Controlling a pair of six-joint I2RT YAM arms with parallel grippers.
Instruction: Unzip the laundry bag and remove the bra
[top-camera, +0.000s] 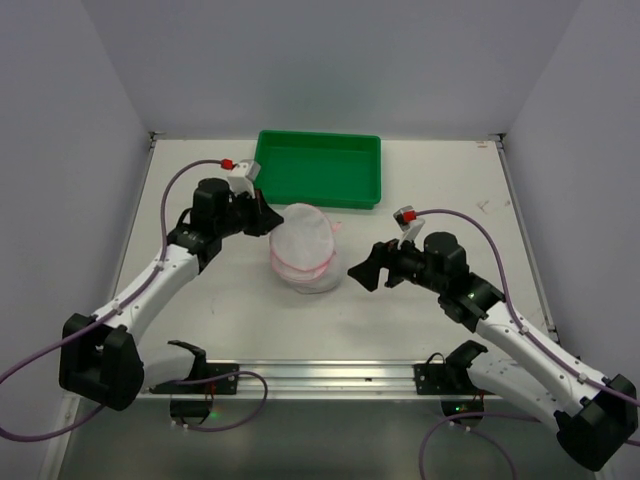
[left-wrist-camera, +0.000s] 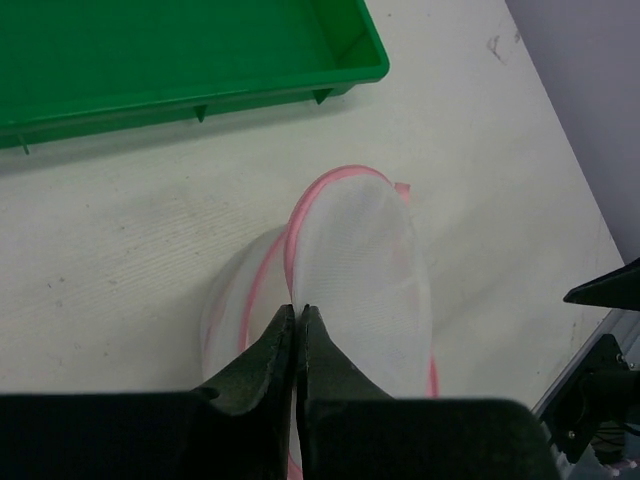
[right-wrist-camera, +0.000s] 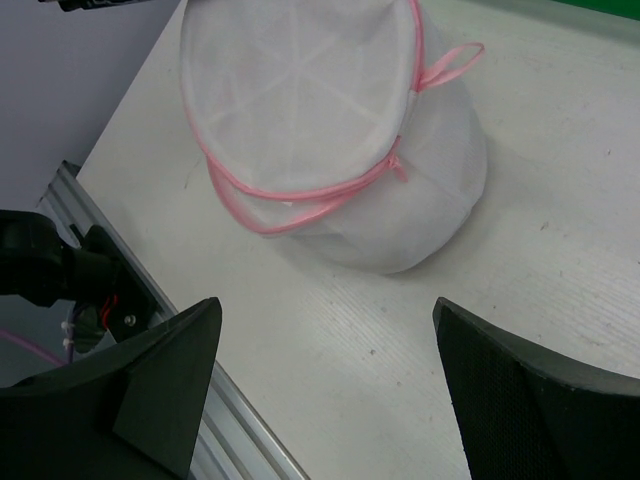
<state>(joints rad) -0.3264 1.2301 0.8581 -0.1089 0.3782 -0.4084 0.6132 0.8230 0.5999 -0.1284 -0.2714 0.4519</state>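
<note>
The laundry bag is a round white mesh pouch with pink trim, lying mid-table. Its upper disc is tilted up off the lower half. My left gripper is at the bag's left edge. In the left wrist view the gripper is shut on the pink rim of the bag's upper disc. My right gripper is open and empty just right of the bag. In the right wrist view the gripper is short of the bag, not touching it. A pink zipper pull and loop show. No bra can be made out.
A green plastic tray stands empty just behind the bag and shows in the left wrist view. A metal rail runs along the table's near edge. White walls enclose the table on three sides.
</note>
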